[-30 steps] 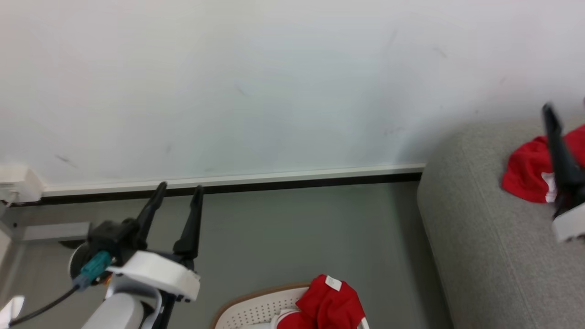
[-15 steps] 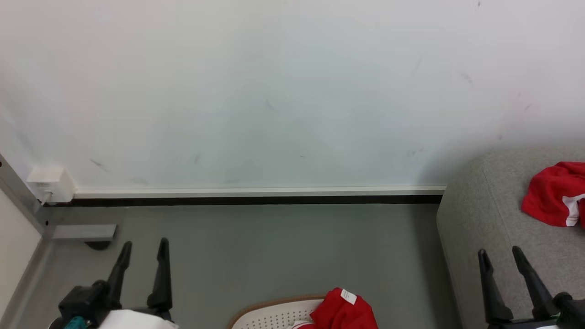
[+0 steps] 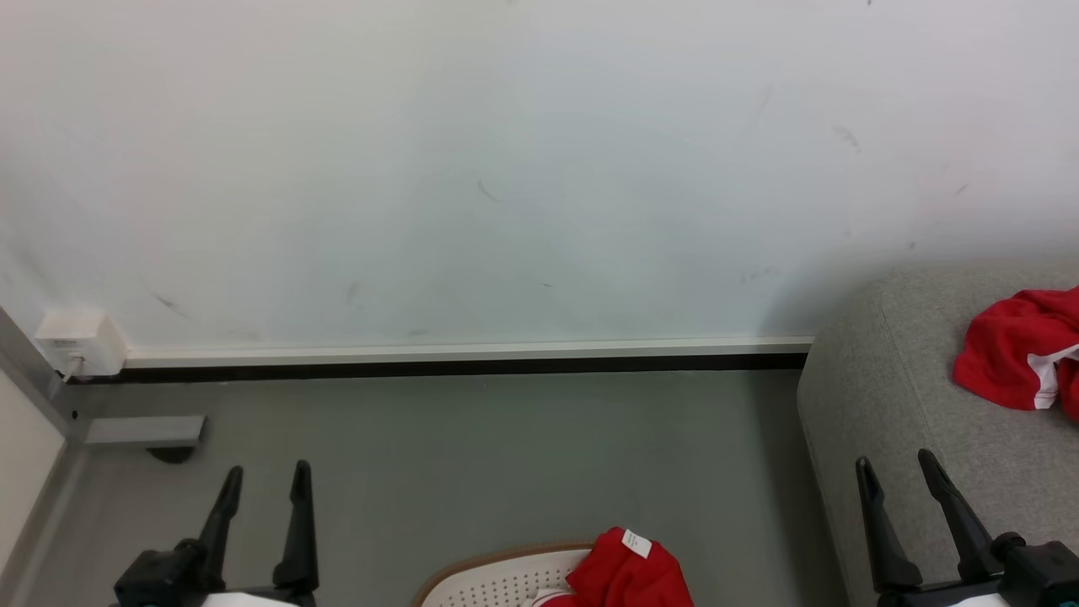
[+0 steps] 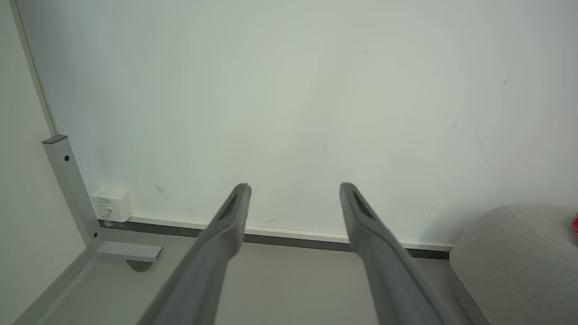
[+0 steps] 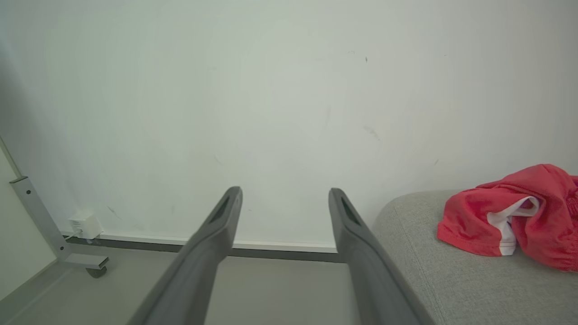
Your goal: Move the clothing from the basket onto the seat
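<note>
A red piece of clothing (image 3: 1016, 350) with white trim lies crumpled on the grey seat (image 3: 910, 396) at the right; the right wrist view shows that clothing (image 5: 510, 214) on the seat (image 5: 451, 280) too. More red clothing (image 3: 628, 573) with a small white label hangs over the rim of the white perforated basket (image 3: 489, 582) at the bottom centre. My left gripper (image 3: 265, 472) stands open at the lower left, empty. My right gripper (image 3: 895, 466) is open and empty at the lower right, in front of the seat's corner. Its fingers (image 5: 216, 230) frame bare wall.
A pale wall with a white and black skirting (image 3: 464, 358) runs across the back, above a grey floor (image 3: 506, 455). A white socket box (image 3: 72, 341) and a grey metal frame foot (image 3: 143, 430) stand at the left.
My right gripper has come off the clothing on the seat and dropped to the lower right, empty. My left gripper has sunk to the lower left. The camera has shifted too.
</note>
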